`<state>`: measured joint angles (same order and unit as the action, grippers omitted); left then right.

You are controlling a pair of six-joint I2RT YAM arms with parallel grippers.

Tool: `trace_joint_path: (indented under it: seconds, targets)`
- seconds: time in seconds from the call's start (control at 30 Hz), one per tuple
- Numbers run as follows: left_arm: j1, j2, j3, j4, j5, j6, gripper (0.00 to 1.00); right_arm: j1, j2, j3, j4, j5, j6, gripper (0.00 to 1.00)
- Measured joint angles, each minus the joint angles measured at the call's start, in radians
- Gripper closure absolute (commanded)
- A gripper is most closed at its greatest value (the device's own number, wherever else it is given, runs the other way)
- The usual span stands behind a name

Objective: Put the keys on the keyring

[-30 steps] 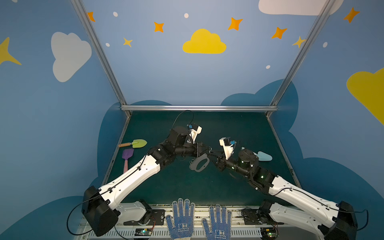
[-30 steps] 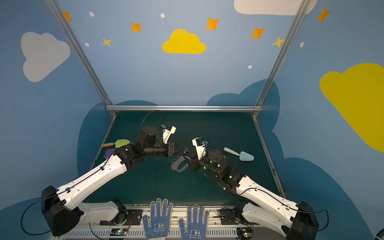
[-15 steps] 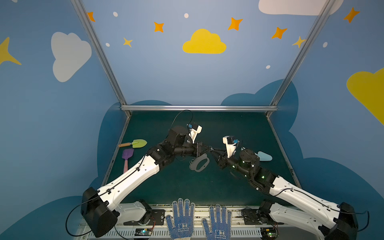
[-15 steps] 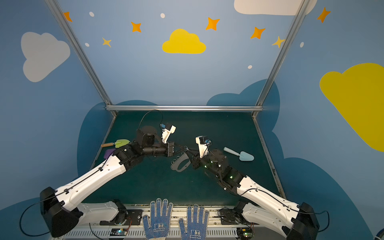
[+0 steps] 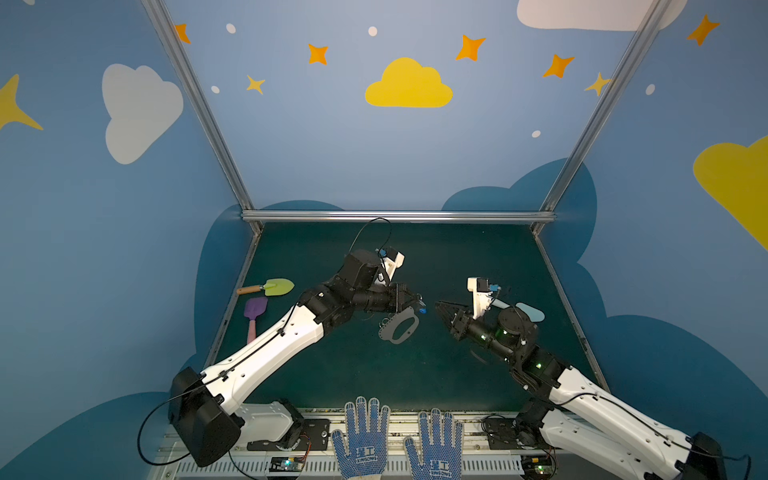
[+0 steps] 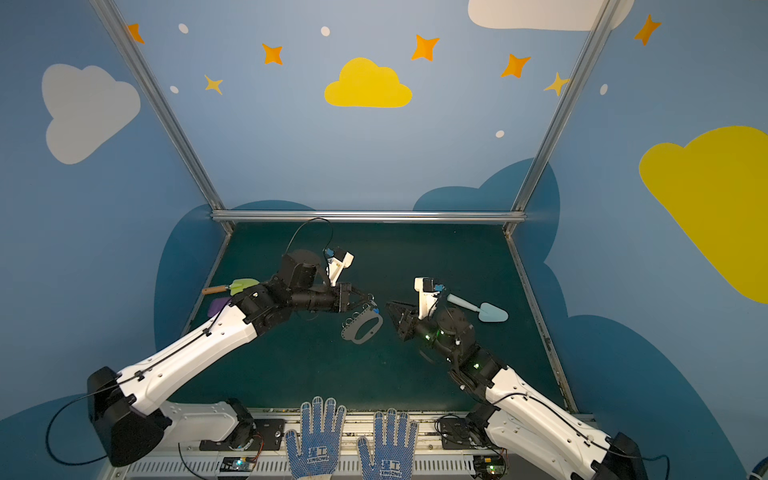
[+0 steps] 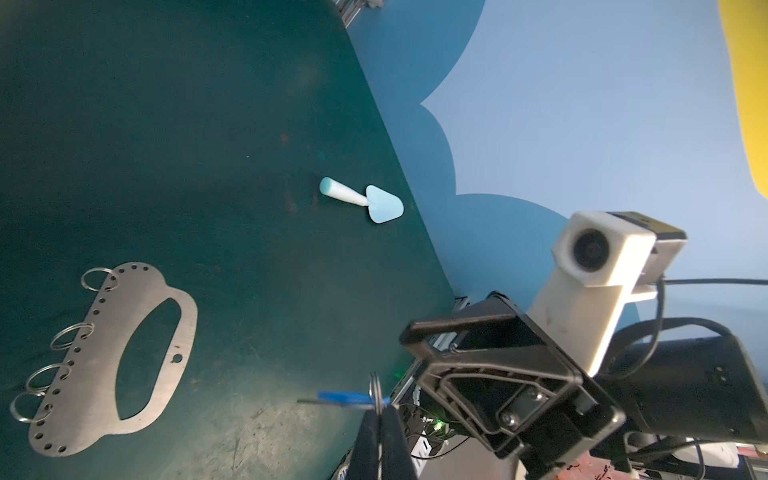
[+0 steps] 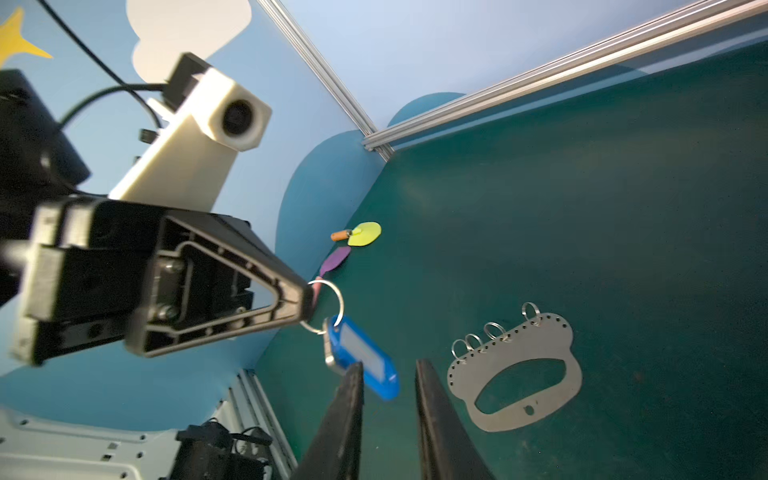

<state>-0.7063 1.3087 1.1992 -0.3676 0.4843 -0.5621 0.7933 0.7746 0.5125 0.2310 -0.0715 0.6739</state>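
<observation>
The keyring is a flat grey plate with an oval cutout and several wire rings. It lies flat mid-mat, also seen in the wrist views. My left gripper hovers just above its far edge, shut on a wire ring. The keys hang from that ring as a blue tag with a silver key behind it. My right gripper stands open just right of the tag, with nothing between its fingers.
A pale blue toy spade lies behind the right arm near the right wall. A lime spade and a purple spade lie at the left mat edge. Two blue-dotted gloves rest at the front rail.
My right gripper has drawn back to the right, away from the left gripper's tip and the hanging keys. The left arm and the plate have stayed put.
</observation>
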Motion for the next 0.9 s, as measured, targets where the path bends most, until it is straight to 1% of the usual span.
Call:
trace_joint_path:
  seconds: [0.07, 0.17, 0.3, 0.37, 0.5, 0.6, 0.9]
  targets:
    - [0.000, 0.015, 0.014, -0.018, -0.007, -0.001, 0.96, -0.003, -0.022, -0.028, 0.040, -0.027, 0.041, 0.80]
    - [-0.001, 0.036, 0.026, -0.040, -0.016, -0.006, 0.96, -0.007, -0.015, -0.069, 0.129, -0.093, 0.113, 0.81]
    - [-0.001, 0.053, 0.029, -0.050, -0.018, -0.019, 0.96, -0.010, 0.058, -0.096, 0.251, -0.194, 0.196, 0.77]
    - [-0.001, 0.053, 0.029, -0.048, -0.010, -0.022, 0.96, -0.011, 0.103, -0.098, 0.305, -0.221, 0.235, 0.77]
    - [-0.001, 0.051, 0.028, -0.028, 0.009, -0.031, 0.96, -0.021, 0.167, -0.101, 0.404, -0.248, 0.294, 0.71]
    - [-0.002, 0.039, 0.021, -0.013, 0.023, -0.037, 0.96, -0.042, 0.188, -0.105, 0.460, -0.253, 0.340, 0.68]
    - [-0.002, 0.005, -0.006, 0.038, 0.050, -0.041, 0.96, -0.087, 0.241, -0.108, 0.569, -0.282, 0.437, 0.71]
